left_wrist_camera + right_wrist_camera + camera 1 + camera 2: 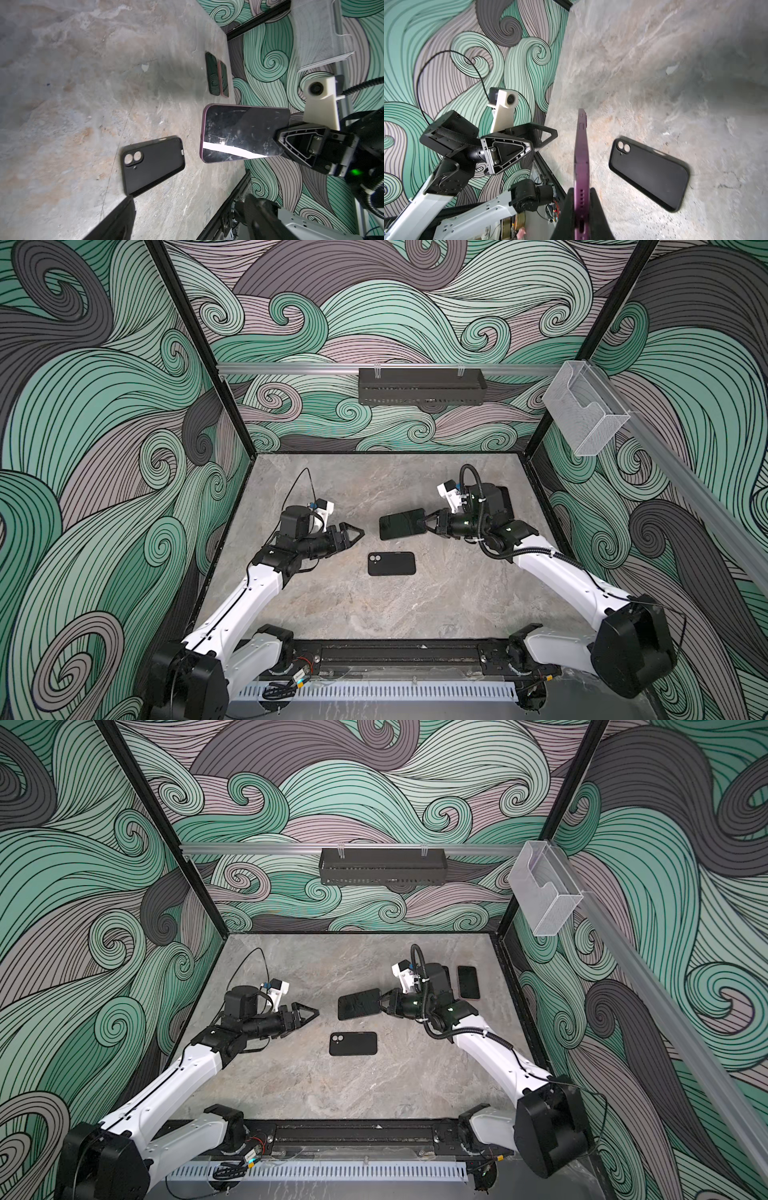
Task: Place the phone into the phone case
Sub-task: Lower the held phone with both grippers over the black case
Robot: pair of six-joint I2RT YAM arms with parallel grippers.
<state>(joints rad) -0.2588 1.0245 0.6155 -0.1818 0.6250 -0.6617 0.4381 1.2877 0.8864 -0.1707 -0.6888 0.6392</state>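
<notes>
The left gripper hangs over the left half of the table, pointing toward the middle. Its jaws stand wide apart with nothing between them, as the right wrist view shows. It is near the phone and the case but touches neither.

The case lies flat on the table about midway between the left and right edges. It sits a little nearer the front edge than both grippers. It is black, its long side runs left to right, and its camera cut-out is at the end toward the left edge. In both wrist views its rim shows all round.

The phone is just beyond the case, toward the back edge, and apart from it. It looks lifted off the table and slightly tilted, dark screen up, with a purple edge.

The right gripper is clamped on the phone's right short end, one finger on each face.

Two dark slabs lie side by side near the right edge, behind the right arm.
</notes>
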